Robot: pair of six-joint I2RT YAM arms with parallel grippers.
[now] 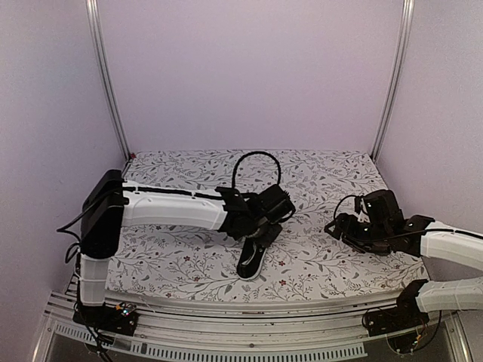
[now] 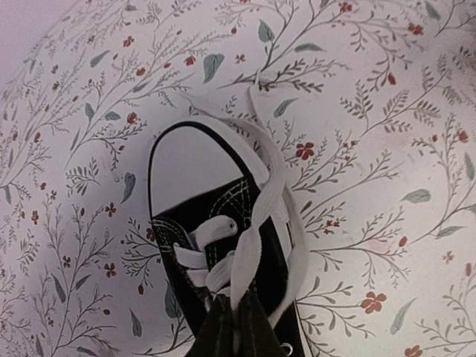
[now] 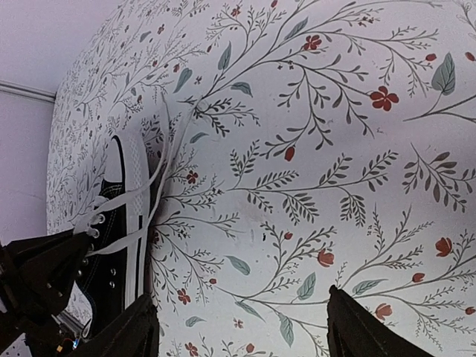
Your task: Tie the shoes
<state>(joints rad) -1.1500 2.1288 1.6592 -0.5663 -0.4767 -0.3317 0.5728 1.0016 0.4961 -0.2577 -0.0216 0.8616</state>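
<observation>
The black sneaker [image 1: 250,264] with white sole lies mid-table, toe towards the far edge. In the left wrist view the shoe [image 2: 277,262] shows its white toe cap and loose white laces [image 2: 256,216]. My left gripper [image 2: 236,331] is right over the tongue and shut on one lace strand, which runs up from between the fingers; it also shows in the top view [image 1: 260,230]. My right gripper [image 1: 336,226] hovers to the right of the shoe, apart from it, open and empty [image 3: 245,327]. In the right wrist view the shoe [image 3: 117,294] lies at the left, with laces trailing onto the cloth.
A floral tablecloth [image 1: 324,264] covers the table. A black cable loop [image 1: 256,167] rises behind the left wrist. Purple walls and metal posts [image 1: 106,83] close in the back and sides.
</observation>
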